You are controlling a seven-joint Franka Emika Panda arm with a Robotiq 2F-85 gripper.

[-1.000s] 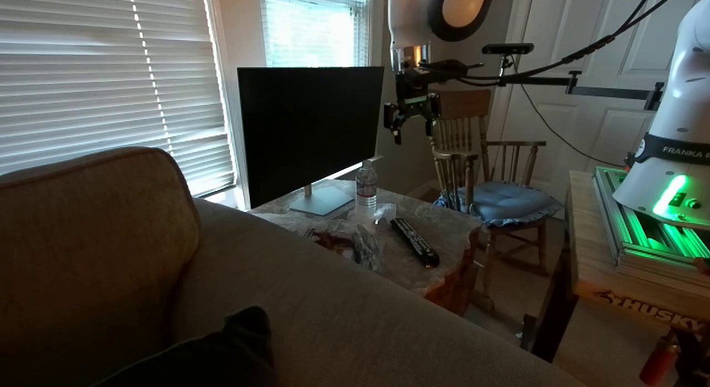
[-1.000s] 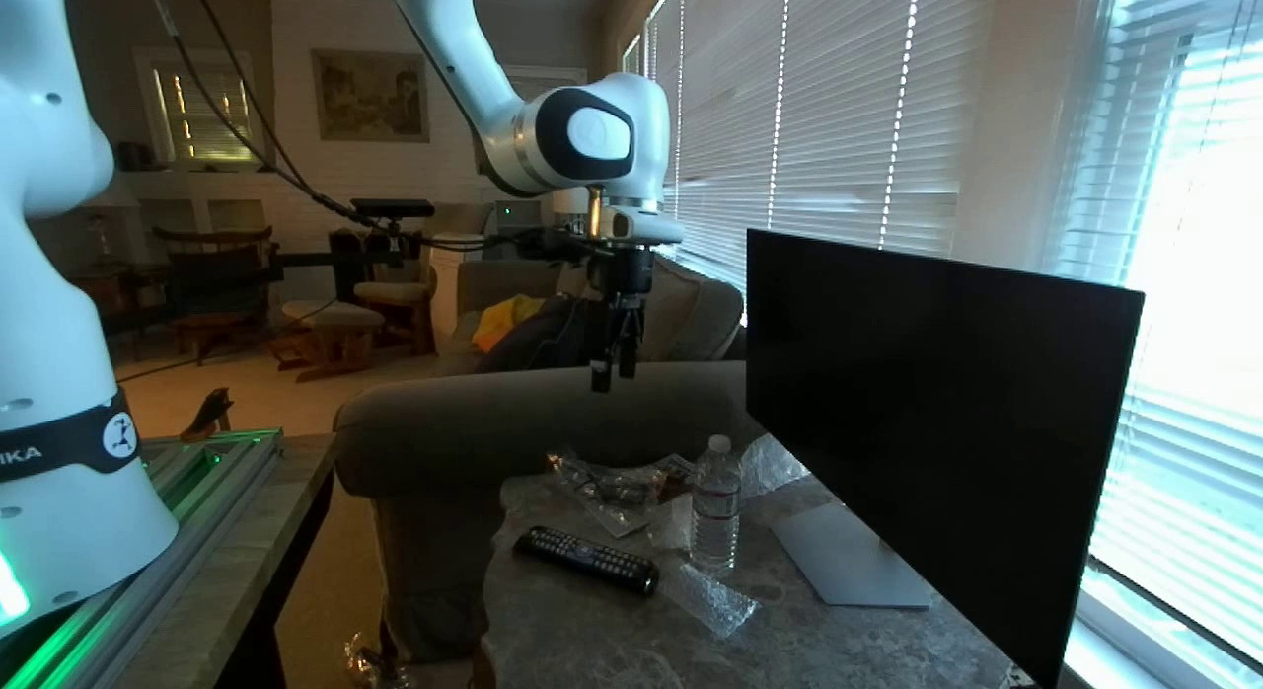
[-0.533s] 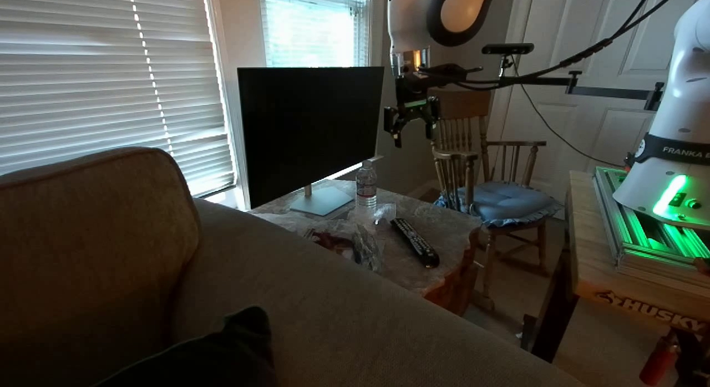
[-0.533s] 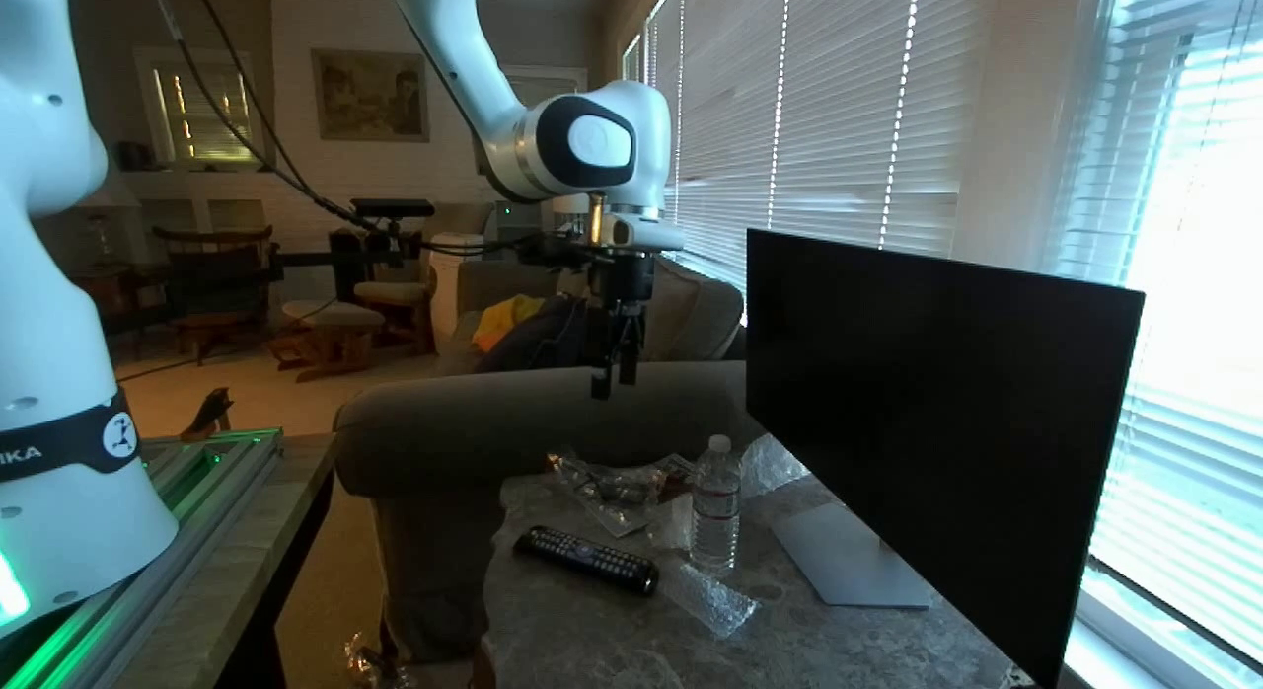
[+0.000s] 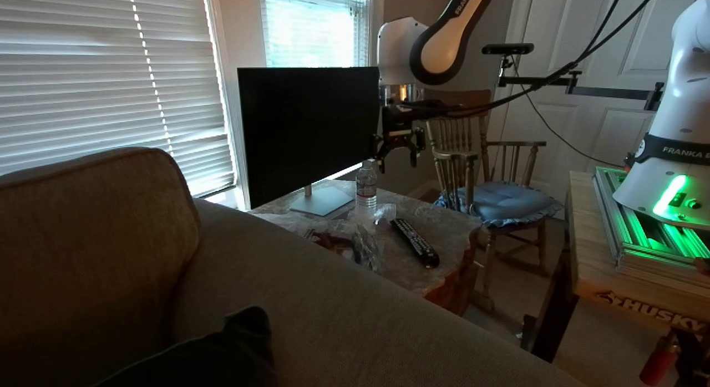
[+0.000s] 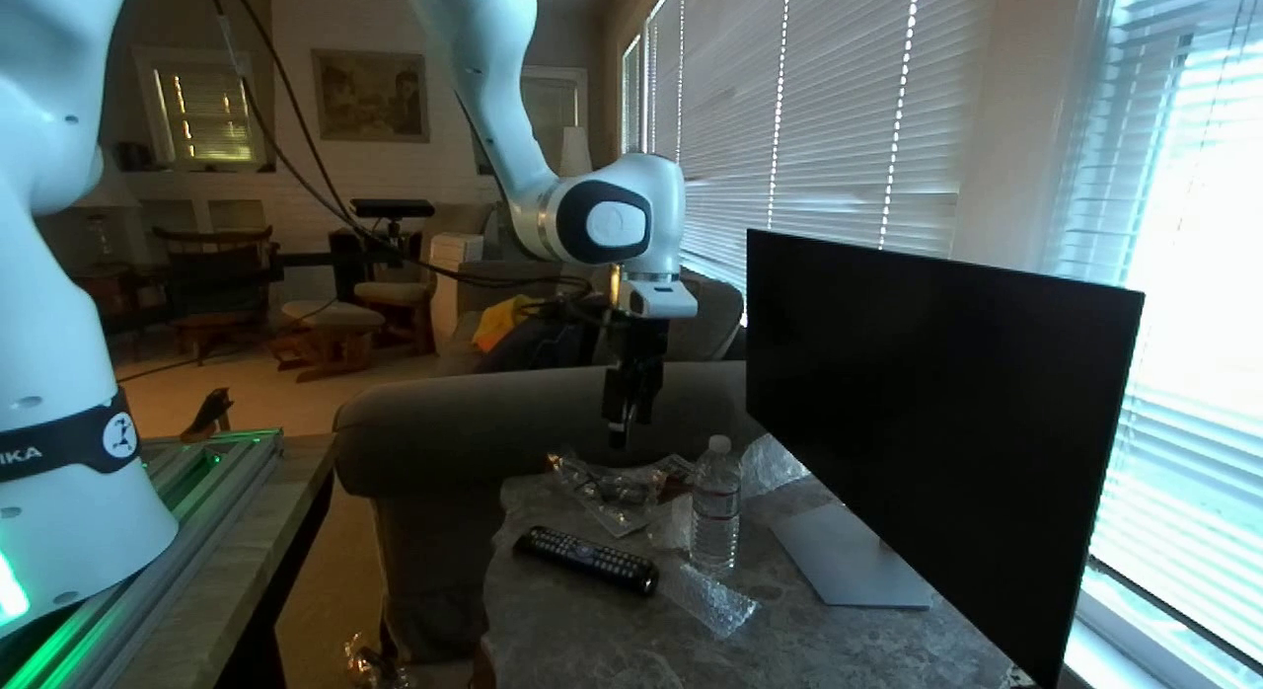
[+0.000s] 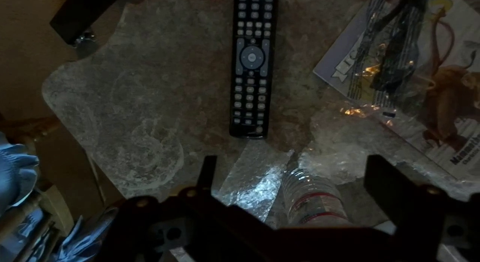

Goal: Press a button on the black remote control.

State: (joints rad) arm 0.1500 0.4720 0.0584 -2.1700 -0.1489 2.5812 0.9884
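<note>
- The remote [image 7: 253, 65] lies face up on the table [image 7: 150, 85], upper middle of the wrist view, its top end cut off by the frame.
- The claw [image 7: 291, 158] is spread wide with nothing in its grasp; in both exterior views it hangs higher than the table, off the remote.
- The step in hand, I judge, is the approach, with no press made yet.
- Mind the bottle [image 7: 318, 205], lower middle of the wrist view: in an exterior view its top [image 5: 366, 171] appears just beside the claw, true gap unclear. Shift toward the remote before sinking low.
- Bring the fingers [image 7: 207, 172] together first, so a single blunt tip meets the buttons [image 7: 249, 98].
- The round pad [image 7: 252, 57], about midway down the visible part, is the easiest target.
- Come straight down, press lightly, lift straight off; a slanted push would likely slide the remote.
</note>
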